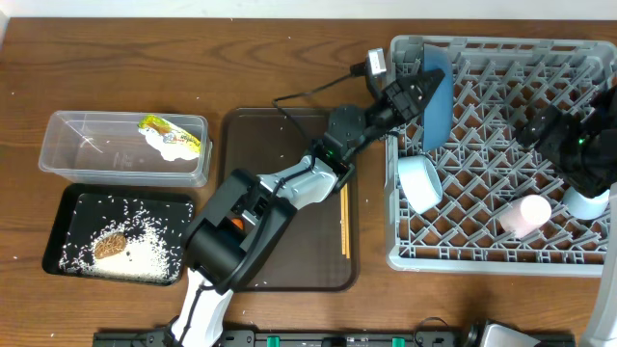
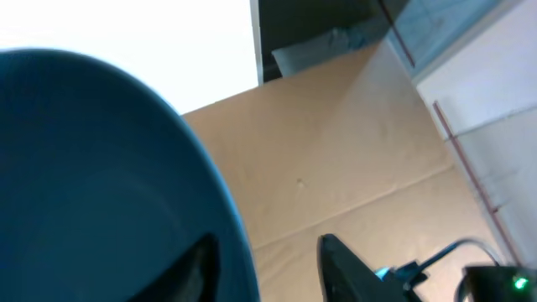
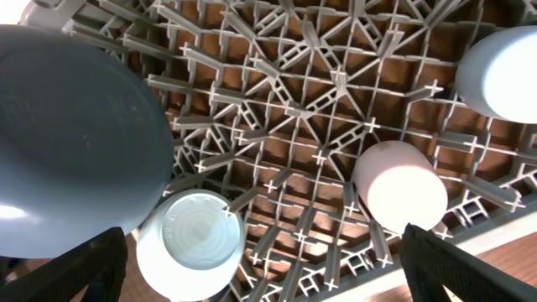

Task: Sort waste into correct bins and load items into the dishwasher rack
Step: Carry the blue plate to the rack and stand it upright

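L gripper [image 1: 417,94] straddles rim of blue plate [image 1: 439,96], which stands on edge at back-left of rack [image 1: 501,106], jaws apart w/ gap beside rim, not clamped; R gripper [image 3: 268,252] spread wide, empty, above rack near pink cup [image 3: 400,186] & bowl [image 3: 191,243].

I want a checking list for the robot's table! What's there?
Surface: wooden table.
Job's things: blue plate, pale bowl, pink cup, light blue cup in grey rack; chopsticks; packet in clear tub; rice in black tray.
Clutter: brown tray under chopsticks.
End effectors: left end effector open at plate rim; right end effector open above rack.
Cables: black cable loops over table.
Surroundings: tan panel.
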